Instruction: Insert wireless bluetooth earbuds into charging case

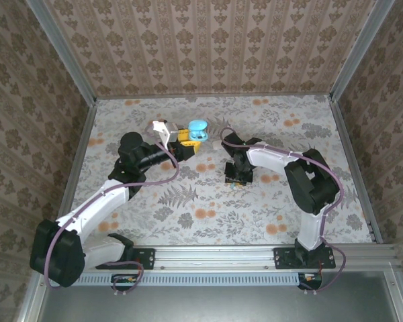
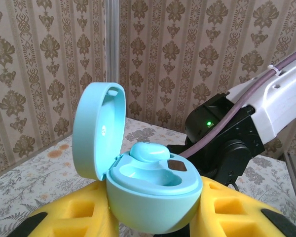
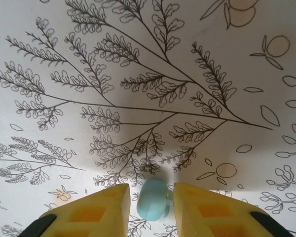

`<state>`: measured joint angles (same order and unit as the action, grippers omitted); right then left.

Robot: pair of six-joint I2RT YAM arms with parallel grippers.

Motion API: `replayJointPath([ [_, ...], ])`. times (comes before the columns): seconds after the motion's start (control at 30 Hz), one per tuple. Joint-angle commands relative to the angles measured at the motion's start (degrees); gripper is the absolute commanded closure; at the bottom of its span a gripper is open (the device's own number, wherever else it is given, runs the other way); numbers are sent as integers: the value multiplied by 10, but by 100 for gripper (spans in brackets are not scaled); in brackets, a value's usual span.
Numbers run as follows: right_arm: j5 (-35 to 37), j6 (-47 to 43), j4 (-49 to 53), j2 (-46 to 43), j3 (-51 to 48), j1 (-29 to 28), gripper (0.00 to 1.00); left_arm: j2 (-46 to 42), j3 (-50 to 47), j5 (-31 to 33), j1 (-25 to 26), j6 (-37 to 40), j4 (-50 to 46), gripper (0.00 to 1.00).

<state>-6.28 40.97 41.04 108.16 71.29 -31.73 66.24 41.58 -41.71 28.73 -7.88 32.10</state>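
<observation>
The floral-printed surface [image 1: 188, 221] sits boxed in by damask wallpaper [image 1: 208, 47]. Your left arm [image 1: 107, 194] stretches from the near-left corner toward the middle of the far edge, forearm raised. Its left end effector [image 1: 190, 139] is clamped on the charging case [image 2: 138, 197], held clear of the surface with the lid [image 2: 98, 128] swung up and open. One seated earbud [image 2: 149, 150] rests in the case's well. Your right arm [image 1: 282, 161] folds at the elbow near the right edge and reaches in to the surface's middle, wrist pointing straight down. The right end effector [image 3: 151, 192] straddles the loose earbud [image 3: 154, 202] lying on the surface; you cannot tell whether its fingers press on it.
</observation>
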Motion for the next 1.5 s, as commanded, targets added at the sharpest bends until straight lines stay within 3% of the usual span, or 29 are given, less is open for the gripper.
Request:
replayJointPath([
  [0.0, 25, -17, 39, 18, 23, -8, 69, -18, -8, 2, -5, 6, 9, 73],
  [0.57, 49, -42, 71, 37, 47, -15, 75, -24, -8, 5, -6, 3, 7, 73],
  [0.8, 37, -49, 46, -41, 23, -11, 78, -23, -3, 8, -6, 1, 6, 73],
  [0.97, -101, -32, -78, -172, -50, 30, 77, -16, 3, 6, -4, -2, 9, 73],
  [1.1, -272, 36, -219, -266, -104, 83, 77, -8, 9, 5, -2, -4, 13, 73],
  [1.27, -394, 124, -358, -337, -121, 114, 76, 8, 16, 3, 4, -4, 16, 73],
  [1.47, -430, 191, -466, -374, -112, 113, 76, 29, 27, -1, 16, 3, 23, 73],
])
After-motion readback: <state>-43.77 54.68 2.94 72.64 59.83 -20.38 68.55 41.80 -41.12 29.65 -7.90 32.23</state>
